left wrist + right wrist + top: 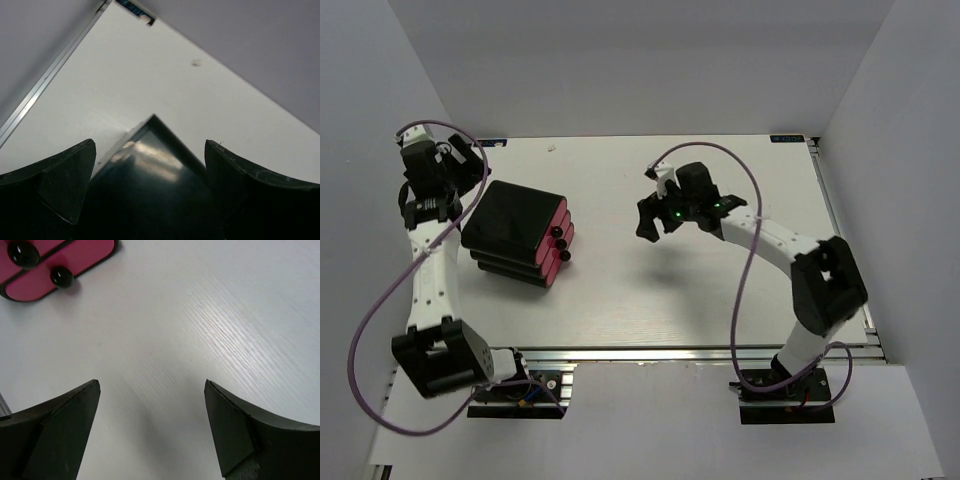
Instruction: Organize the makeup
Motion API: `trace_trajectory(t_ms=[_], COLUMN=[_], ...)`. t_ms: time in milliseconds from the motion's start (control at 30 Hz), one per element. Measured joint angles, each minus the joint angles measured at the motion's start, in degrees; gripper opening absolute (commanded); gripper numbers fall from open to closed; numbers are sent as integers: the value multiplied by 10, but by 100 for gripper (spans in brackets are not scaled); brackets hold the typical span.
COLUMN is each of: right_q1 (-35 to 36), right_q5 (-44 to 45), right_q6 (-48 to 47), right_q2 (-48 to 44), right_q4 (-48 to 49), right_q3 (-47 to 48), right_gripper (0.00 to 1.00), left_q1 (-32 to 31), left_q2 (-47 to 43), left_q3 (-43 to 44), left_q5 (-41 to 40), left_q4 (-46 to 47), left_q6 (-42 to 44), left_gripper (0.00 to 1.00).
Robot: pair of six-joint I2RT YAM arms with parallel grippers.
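No makeup shows in any view. The black box with pink drawers [515, 232] stands left of the table's middle, its drawer fronts [55, 262] and black knobs facing right. My left gripper [468, 165] hovers at the box's far left corner, open. In the left wrist view that glossy black corner [150, 170] sits between the spread fingers of the left gripper [150, 142] without touching them. My right gripper [648, 218] hangs over bare table to the right of the box. It is open and nothing lies between the fingers of the right gripper [151, 382].
White walls close in the table [650, 300] at the back and on both sides. A metal rail [840, 215] runs along the right edge and another along the near edge, where both arm bases are bolted.
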Motion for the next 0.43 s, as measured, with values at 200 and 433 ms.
trace_trajectory(t_ms=[200, 433], right_q1=[-17, -47], right_q5=[61, 95], right_q6=[-60, -57], right_q2=[-141, -199], right_q4=[-31, -90], right_q3=[-42, -3], right_gripper=[89, 90], left_q1=[-1, -50], left_q2=[-142, -241], left_q3=[-56, -133], left_q5=[131, 254], left_q4=[83, 158], left_q6=[-24, -80], left_gripper=[98, 98])
